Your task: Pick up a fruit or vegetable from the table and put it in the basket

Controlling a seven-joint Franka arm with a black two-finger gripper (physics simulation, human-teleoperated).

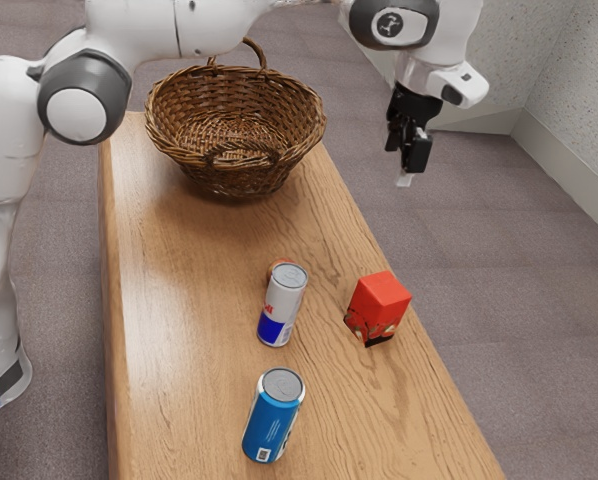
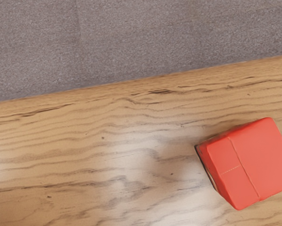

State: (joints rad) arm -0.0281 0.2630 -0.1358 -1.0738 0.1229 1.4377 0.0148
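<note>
My gripper point(image 1: 407, 160) hangs high in the exterior view's upper right, beyond the table's long edge and well above the red box; whether it is open or shut cannot be made out. A small reddish-orange thing point(image 1: 273, 269), perhaps a fruit, is mostly hidden behind the silver and blue can. The brown wicker basket point(image 1: 235, 157) stands upright at the table's far end, its handle raised.
The silver and blue can point(image 1: 282, 306) and a blue can point(image 1: 273, 417) stand on the wooden table point(image 1: 179, 300). A red box point(image 1: 378, 306) sits near the long edge; the wrist view has this red box point(image 2: 259, 162) too.
</note>
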